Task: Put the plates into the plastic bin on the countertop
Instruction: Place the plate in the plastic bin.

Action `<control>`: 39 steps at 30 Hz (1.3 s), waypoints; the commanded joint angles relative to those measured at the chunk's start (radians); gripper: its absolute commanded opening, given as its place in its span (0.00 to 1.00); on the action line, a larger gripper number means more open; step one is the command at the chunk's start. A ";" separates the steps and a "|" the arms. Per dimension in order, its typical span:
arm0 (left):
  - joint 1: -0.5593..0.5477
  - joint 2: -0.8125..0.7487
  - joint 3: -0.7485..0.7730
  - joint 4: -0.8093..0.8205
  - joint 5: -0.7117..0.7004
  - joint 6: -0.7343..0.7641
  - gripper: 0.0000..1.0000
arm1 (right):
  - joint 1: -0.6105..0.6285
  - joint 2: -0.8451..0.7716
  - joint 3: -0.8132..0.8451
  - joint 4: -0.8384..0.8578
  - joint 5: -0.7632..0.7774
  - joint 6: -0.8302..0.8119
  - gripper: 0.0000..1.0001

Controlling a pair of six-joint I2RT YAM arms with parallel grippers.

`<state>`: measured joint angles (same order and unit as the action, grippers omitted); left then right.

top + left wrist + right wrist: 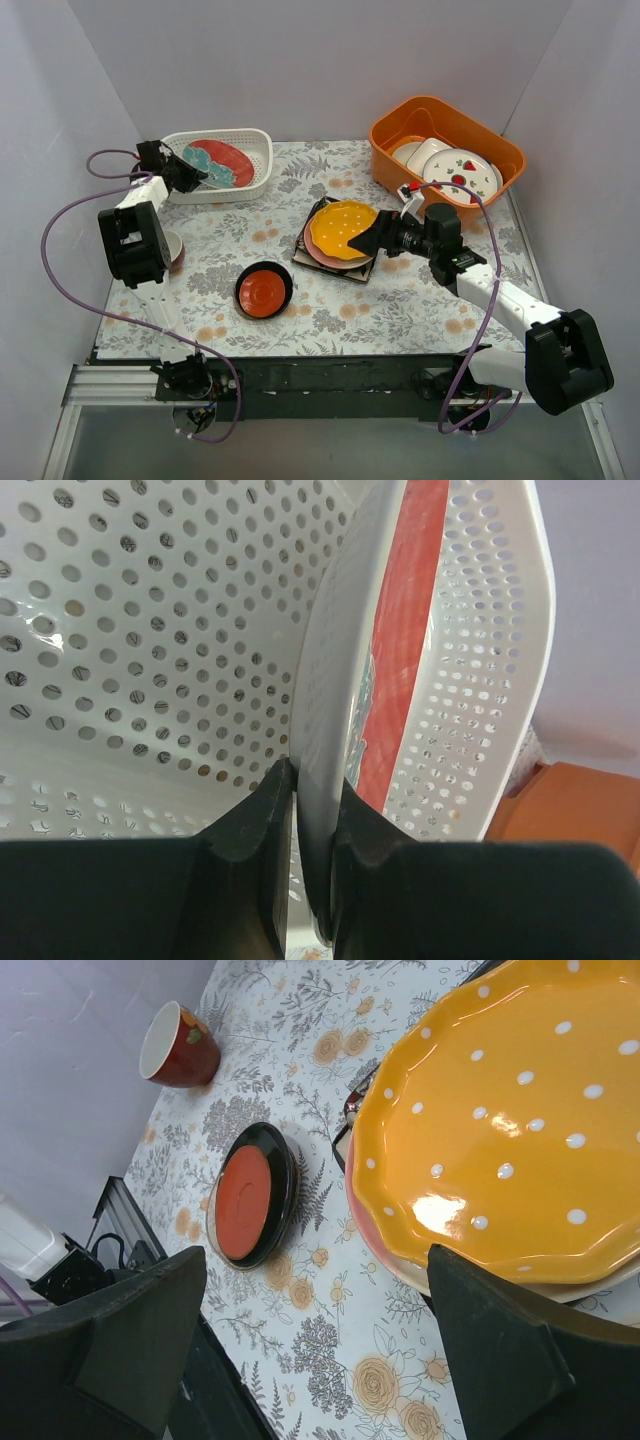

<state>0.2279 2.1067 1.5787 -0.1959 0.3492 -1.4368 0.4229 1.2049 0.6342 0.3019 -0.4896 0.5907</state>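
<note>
My left gripper (188, 176) is shut on the rim of the teal-and-red round plate (220, 160) and holds it tilted inside the white perforated bin (255, 140). In the left wrist view the jaws (315, 780) pinch the plate's edge (335, 660) between the bin's holed walls (120, 630). My right gripper (372, 240) is open beside the plate stack at the middle of the countertop (400, 300). The yellow dotted plate (343, 228) (510, 1120) tops the stack, with a pink plate (372, 1240) and a dark square plate (335, 268) under it. A small red dish with a dark rim (264, 290) (248, 1200) lies alone.
An orange tub (500, 150) at the back right holds white strawberry plates (462, 175). A small red cup (178, 1045) stands at the left by the left arm. White walls close in the back and sides.
</note>
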 commanded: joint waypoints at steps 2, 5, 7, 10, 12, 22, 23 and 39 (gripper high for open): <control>0.005 -0.050 0.050 0.093 0.045 0.035 0.00 | 0.001 0.001 0.036 0.055 -0.020 0.001 0.98; 0.005 -0.047 0.055 0.087 0.040 0.042 0.00 | 0.001 -0.002 0.036 0.052 -0.020 0.001 0.98; 0.004 -0.045 0.056 0.082 0.043 0.045 0.01 | 0.001 -0.004 0.035 0.054 -0.020 0.001 0.98; 0.005 -0.045 0.070 0.072 0.040 0.053 0.10 | 0.001 -0.008 0.035 0.051 -0.020 0.001 0.98; 0.004 -0.047 0.078 0.059 0.033 0.061 0.15 | 0.001 -0.010 0.033 0.051 -0.018 0.001 0.98; 0.005 -0.080 0.099 0.010 -0.022 0.110 0.60 | 0.001 -0.031 0.032 0.039 -0.024 0.004 0.98; 0.005 -0.083 0.101 0.006 -0.029 0.118 0.62 | 0.001 -0.033 0.029 0.039 -0.024 0.004 0.98; 0.004 -0.203 0.109 -0.010 -0.095 0.134 0.89 | 0.001 -0.034 0.024 0.040 -0.027 0.004 0.98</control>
<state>0.2329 2.0354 1.6379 -0.2356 0.2527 -1.3132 0.4229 1.1927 0.6342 0.3103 -0.5011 0.5983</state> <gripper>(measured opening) 0.875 0.982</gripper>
